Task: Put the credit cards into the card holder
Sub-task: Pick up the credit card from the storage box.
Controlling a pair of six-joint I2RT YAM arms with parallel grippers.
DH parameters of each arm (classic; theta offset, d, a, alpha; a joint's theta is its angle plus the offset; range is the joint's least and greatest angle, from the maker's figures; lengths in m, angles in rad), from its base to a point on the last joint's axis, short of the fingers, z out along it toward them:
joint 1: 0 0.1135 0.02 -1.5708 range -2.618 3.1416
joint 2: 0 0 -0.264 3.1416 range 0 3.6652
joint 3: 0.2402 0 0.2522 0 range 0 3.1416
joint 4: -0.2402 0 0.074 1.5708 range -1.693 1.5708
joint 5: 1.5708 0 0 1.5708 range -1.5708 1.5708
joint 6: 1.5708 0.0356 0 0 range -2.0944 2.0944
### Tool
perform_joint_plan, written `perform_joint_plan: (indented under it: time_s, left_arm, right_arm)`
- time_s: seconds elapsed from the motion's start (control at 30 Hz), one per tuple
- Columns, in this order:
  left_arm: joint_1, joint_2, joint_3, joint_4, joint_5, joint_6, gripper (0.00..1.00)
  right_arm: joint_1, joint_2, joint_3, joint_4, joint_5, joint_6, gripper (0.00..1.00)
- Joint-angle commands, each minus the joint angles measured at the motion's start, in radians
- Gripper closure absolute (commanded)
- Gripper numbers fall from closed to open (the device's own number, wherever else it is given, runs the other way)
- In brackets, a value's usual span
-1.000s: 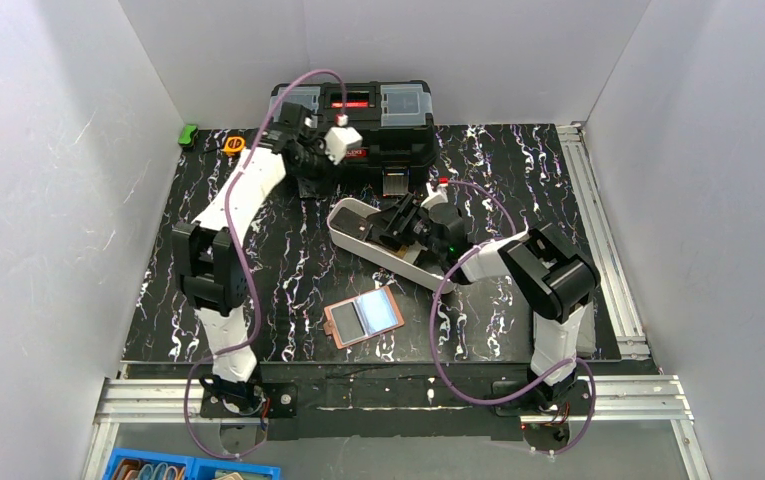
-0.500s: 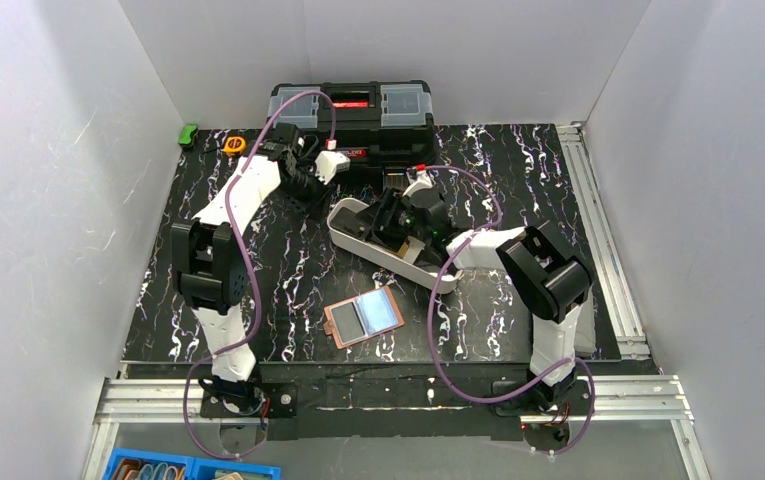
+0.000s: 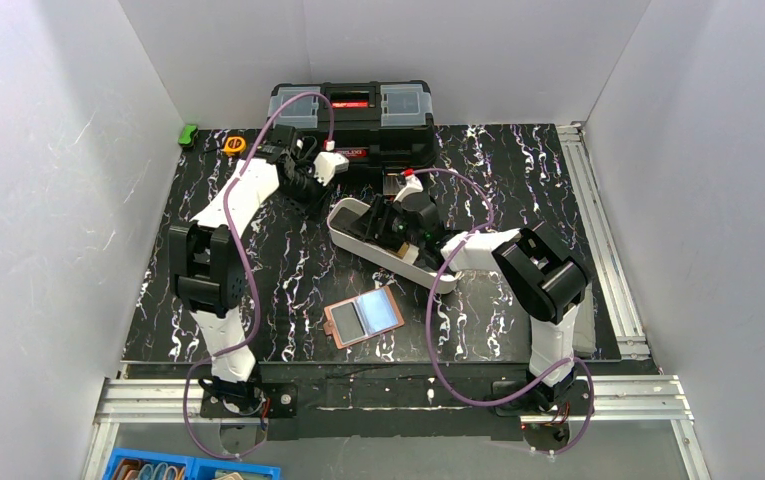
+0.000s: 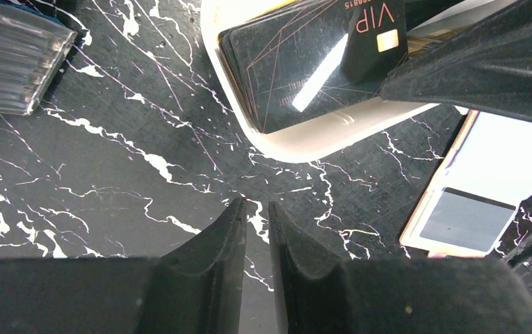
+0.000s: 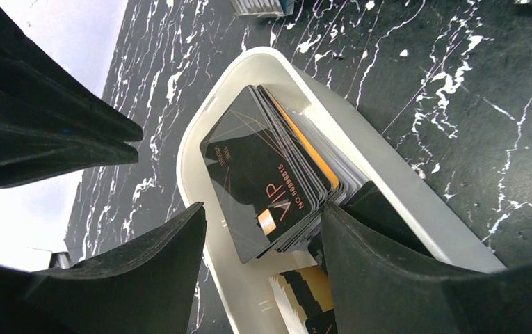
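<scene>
A: What sits under the right gripper (image 5: pixel 263 236)?
B: The white tray (image 5: pixel 416 202), its jaws spread wide and empty over the stacked credit cards (image 5: pixel 266 170).
A: And the left gripper (image 4: pixel 256 212)?
B: Nearly pinched together, holding nothing, just beside the tray's end; the card holder (image 3: pixel 362 316) lies open, closer to the near edge than both grippers.

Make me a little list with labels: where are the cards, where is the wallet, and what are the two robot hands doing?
cards: stack in the white tray, black VIP card on top
wallet: card holder lies open on the table, near edge
right tool: open, over the card stack
left tool: nearly shut, holding nothing, beside the tray's end
toolbox: at the far edge
</scene>
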Motion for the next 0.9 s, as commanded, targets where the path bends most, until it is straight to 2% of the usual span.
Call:
perform_joint_plan:
  time_s: [0.0, 0.37, 0.87]
  left_arm:
    - [0.006, -0.062, -0.020, -0.011, 0.003, -0.002, 0.83]
    - [0.006, -0.068, -0.034, -0.001, 0.013, -0.013, 0.84]
    - [0.006, -0.070, -0.073, 0.033, 0.015, -0.024, 0.85]
  right_arm:
    - [0.002, -0.016, 0.045, 0.004, 0.044, -0.055, 0.31]
    - [0.002, -0.029, 0.070, -0.035, 0.102, -0.112, 0.30]
    - [0.007, -0.008, 0.120, -0.033, 0.060, -0.122, 0.31]
